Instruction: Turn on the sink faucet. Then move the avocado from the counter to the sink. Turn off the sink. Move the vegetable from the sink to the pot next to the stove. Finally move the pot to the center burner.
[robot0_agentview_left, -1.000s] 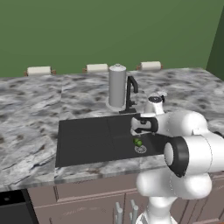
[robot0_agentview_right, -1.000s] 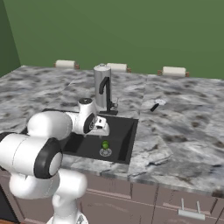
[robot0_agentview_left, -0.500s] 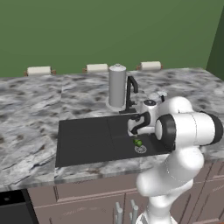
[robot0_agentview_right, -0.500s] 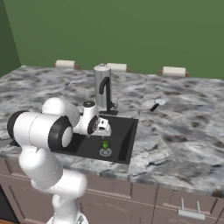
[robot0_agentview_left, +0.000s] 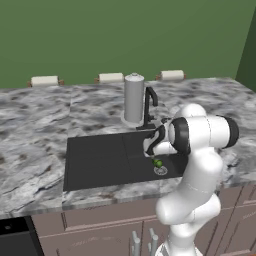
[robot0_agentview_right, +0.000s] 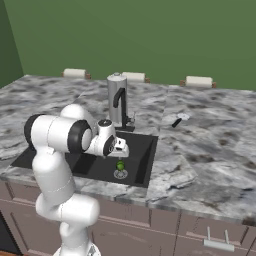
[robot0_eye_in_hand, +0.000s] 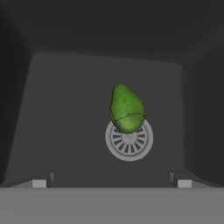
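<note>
My arm folds forward over the sink (robot0_agentview_left: 100, 160), wrist bent so my gripper (robot0_agentview_left: 153, 151) points down into the basin, just above the drain (robot0_eye_in_hand: 129, 139). My jaws stand wide apart and hold nothing. From both base views my fingers are hard to make out against the black basin. The avocado (robot0_eye_in_hand: 126, 109) lies in the sink, overlapping the drain's rim. The sink faucet (robot0_agentview_right: 119, 102) stands behind the sink.
</note>
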